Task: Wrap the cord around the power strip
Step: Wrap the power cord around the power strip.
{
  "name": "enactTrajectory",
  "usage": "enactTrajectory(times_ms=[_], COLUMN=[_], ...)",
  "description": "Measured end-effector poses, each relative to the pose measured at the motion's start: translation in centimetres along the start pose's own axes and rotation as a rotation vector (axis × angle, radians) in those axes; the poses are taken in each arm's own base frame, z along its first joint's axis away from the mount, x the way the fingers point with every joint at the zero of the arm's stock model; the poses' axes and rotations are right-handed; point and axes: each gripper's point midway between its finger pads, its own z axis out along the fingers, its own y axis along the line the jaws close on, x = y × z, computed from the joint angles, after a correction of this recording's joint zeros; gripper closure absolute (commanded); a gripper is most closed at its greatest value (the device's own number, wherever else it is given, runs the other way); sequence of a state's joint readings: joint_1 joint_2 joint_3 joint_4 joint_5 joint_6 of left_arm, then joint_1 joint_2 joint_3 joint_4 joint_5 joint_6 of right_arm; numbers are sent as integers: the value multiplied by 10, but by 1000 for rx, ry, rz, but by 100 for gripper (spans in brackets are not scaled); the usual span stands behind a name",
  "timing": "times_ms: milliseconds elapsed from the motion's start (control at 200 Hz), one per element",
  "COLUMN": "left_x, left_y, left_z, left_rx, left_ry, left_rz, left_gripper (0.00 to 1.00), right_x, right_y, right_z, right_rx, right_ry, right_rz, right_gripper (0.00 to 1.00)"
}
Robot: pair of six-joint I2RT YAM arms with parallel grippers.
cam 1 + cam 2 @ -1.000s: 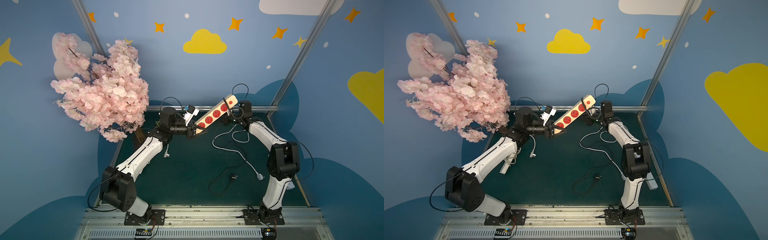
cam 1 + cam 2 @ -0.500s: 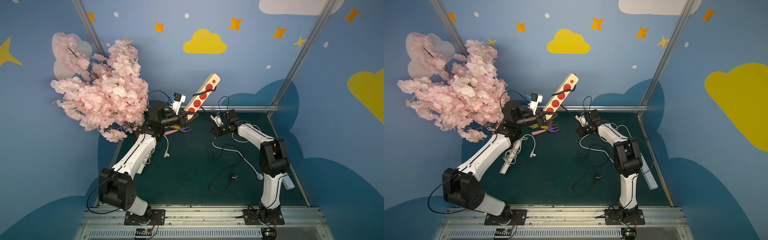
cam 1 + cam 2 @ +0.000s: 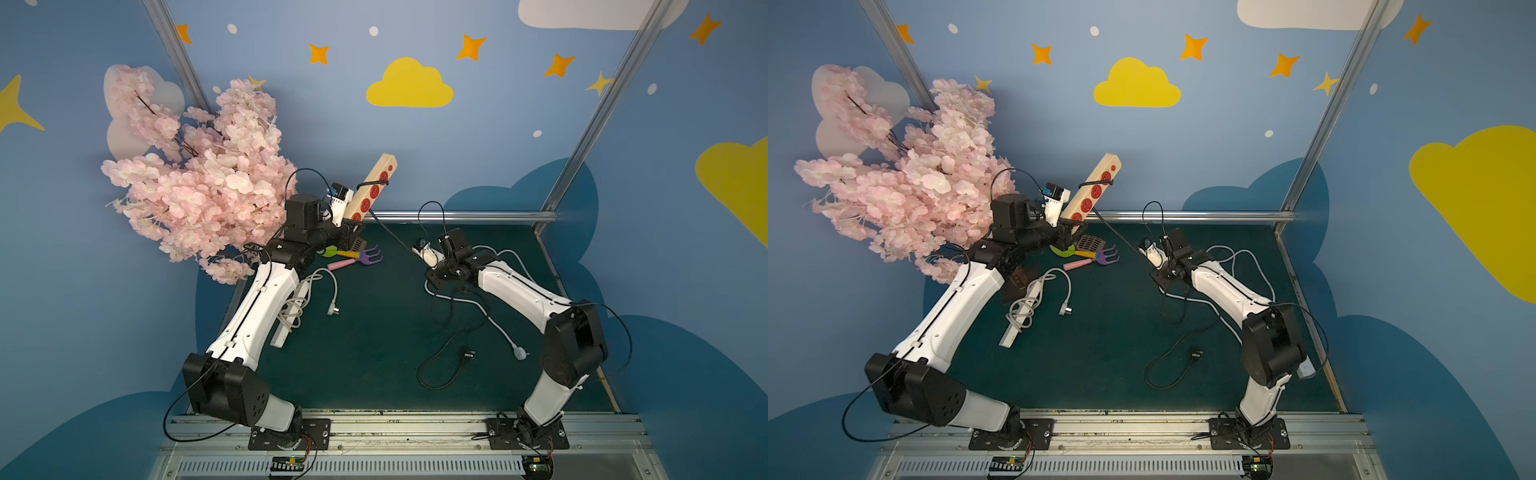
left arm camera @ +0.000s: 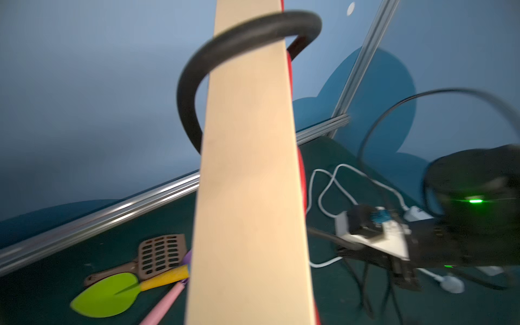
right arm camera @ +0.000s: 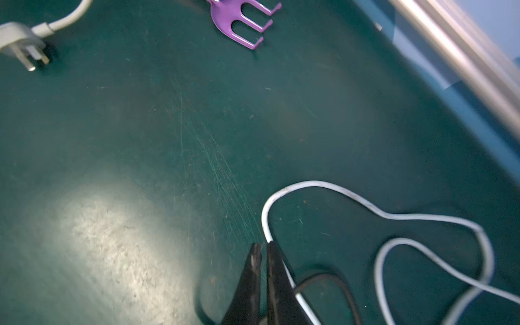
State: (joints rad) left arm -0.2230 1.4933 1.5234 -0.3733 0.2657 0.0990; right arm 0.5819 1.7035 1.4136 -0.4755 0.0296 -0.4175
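Four round red sockets (image 3: 365, 204) line the cream power strip (image 3: 369, 195), tilted up at the back in both top views, its low end clamped by the left gripper (image 3: 351, 223), with smooth black cord (image 3: 372, 184) looped once around it. Left wrist: its matte side. Right wrist: the right gripper (image 5: 263, 247) shows tapered fingers (image 5: 250, 284) pressed together over the scuffed green mat (image 5: 140, 126); whether they pinch the cord is unclear.
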Motion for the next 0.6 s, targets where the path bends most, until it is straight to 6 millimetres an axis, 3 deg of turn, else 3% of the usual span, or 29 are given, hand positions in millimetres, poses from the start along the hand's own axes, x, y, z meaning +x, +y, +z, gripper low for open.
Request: enactTrajectory(times_ms=[85, 150, 285, 355, 410, 601], left_x=[24, 54, 125, 145, 150, 140], left_y=[4, 3, -20, -45, -66, -136], left_z=[14, 29, 48, 45, 37, 3], left_rx=[-55, -62, 36, 139, 227, 550], left_ry=[106, 220, 481, 561, 594, 566], left_rz=[68, 106, 161, 183, 195, 207], left_gripper=[98, 98, 97, 98, 98, 97], right_x=[-21, -42, -78, -87, -91, -103], right_y=[-2, -6, -26, -43, -60, -117], right_z=[-37, -66, -110, -115, -113, -94], right_rx=[75, 125, 221, 248, 261, 254], right_ry=[-78, -169, -299, -308, -299, -287], right_rz=[-123, -194, -275, -292, -292, -252], right_gripper=[100, 100, 100, 100, 100, 100])
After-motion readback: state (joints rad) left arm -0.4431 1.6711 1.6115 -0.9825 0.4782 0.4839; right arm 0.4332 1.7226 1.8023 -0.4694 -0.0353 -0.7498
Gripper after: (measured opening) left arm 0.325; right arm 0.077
